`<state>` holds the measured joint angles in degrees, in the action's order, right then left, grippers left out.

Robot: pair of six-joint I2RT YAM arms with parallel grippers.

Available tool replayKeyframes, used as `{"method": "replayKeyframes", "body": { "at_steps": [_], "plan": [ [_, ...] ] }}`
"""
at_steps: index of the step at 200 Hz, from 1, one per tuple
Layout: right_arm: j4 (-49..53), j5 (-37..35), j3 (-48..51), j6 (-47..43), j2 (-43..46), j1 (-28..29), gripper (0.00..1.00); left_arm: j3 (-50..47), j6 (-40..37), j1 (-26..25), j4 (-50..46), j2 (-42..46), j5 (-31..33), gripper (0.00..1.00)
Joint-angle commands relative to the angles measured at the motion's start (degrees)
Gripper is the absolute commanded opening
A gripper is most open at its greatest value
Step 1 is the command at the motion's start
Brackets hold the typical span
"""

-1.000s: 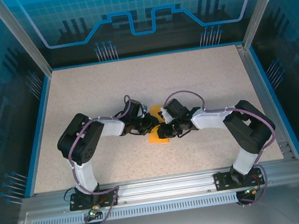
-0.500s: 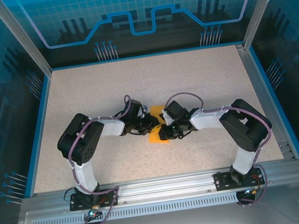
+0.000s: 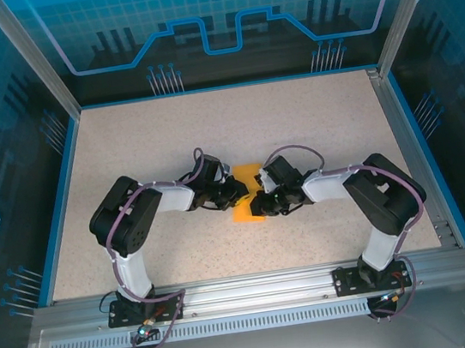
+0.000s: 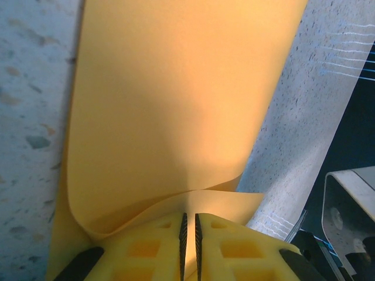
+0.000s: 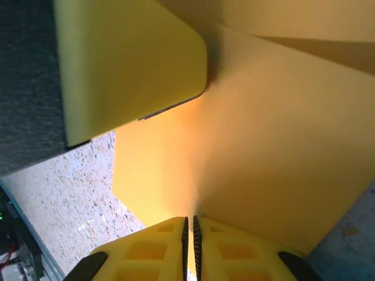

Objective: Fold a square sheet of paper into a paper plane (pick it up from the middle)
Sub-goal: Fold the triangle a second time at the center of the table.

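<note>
orange-yellow paper lies near the middle of the speckled table [image 3: 142, 143], right where your two arms meet. from the top camera, the square sheet of paper [image 3: 245, 174] shows as a patch beyond the wrists and another patch nearer the bases, with its middle hidden under the two black gripper heads.

your left gripper [image 3: 237, 193] reaches in from the left and your right gripper [image 3: 259, 204] from the right, close enough that they almost touch over the sheet.

look at your left wrist view: the left gripper [image 4: 189, 218] has its yellow fingers [image 4: 146, 249] drawn together to a hairline slit. the near edge of the sheet [image 4: 176, 99] curls up off the table in a soft bend and runs into that slit, so the pincer is pinching the paper. the rest of the sheet lies flat, with bare table on either side.

in your right wrist view, the right gripper [image 5: 189, 222] is just as nearly closed, with the sheet [image 5: 275, 152] beneath its fingertips [image 5: 146, 252], but it does not grip the paper. a yellow finger [image 5: 129, 64] of the other arm presses against the sheet from the upper left. a crease crosses the paper at the upper right, and speckled table shows at the lower left.
</note>
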<state>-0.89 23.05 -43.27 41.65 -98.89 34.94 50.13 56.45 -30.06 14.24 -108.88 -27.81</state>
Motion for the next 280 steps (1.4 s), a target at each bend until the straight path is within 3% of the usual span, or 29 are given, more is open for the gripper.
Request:
{"method": "replayKeyframes", "body": {
  "at_steps": [1, 226, 280],
  "plan": [
    [0.79, 1.63, 2.11, 2.62, -2.27, -0.75, 0.14, 0.09, -1.68, -0.35, -4.3, -1.42, 1.66, 0.17],
    [2.01, 1.24, 14.27, 2.69, 7.85, -1.13, 0.18, 0.5, -1.69, -0.27, -5.58, -2.3, 2.37, 0.16],
    [2.57, 1.87, 11.3, 4.35, 14.77, -1.55, 0.16, 0.25, -1.96, -0.41, -5.45, -1.69, 1.99, 0.16]
  ]
}}
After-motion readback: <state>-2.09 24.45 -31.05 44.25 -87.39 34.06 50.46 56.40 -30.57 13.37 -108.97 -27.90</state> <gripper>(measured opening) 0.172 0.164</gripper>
